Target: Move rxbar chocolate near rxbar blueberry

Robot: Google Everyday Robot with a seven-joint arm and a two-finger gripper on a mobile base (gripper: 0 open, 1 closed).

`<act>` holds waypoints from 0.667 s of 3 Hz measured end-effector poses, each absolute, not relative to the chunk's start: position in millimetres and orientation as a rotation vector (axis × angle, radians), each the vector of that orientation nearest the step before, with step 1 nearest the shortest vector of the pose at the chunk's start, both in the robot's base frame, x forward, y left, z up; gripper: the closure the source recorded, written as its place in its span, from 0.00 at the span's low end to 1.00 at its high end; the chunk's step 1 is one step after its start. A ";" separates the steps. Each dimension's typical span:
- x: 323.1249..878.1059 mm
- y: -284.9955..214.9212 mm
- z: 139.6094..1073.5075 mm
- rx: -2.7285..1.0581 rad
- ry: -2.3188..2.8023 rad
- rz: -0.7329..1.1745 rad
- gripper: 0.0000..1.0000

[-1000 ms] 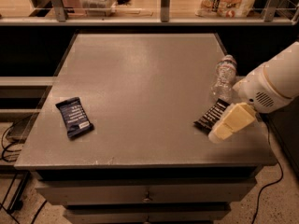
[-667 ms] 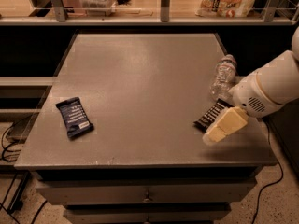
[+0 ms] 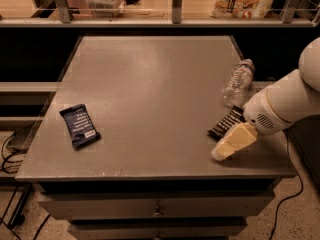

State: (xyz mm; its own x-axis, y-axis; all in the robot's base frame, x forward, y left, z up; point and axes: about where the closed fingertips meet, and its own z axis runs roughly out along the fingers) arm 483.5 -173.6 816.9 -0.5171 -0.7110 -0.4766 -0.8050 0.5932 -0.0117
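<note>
Cream pincer [image 3: 229, 145] sits at rxbar chocolate [image 3: 224, 124], not gripping it; plastic bottle [image 3: 238, 82] lies nearby.

rxbar chocolate [image 3: 224, 125]: black wrapper with white text rows, lying flat and diagonal near the right front of the table [image 3: 150, 84], its right end being hidden by the gripper [image 3: 231, 143], which is sitting at that end. rxbar blueberry [image 3: 80, 125]: navy wrapper with white text and a small white patch, lying flat and slightly angled near the left front edge. The bars are lying well apart.
</note>
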 end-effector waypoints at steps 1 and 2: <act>484.4 -175.7 813.3 -1.180 2.409 0.281 0.16; 486.0 -171.8 824.6 -1.173 2.411 0.254 0.39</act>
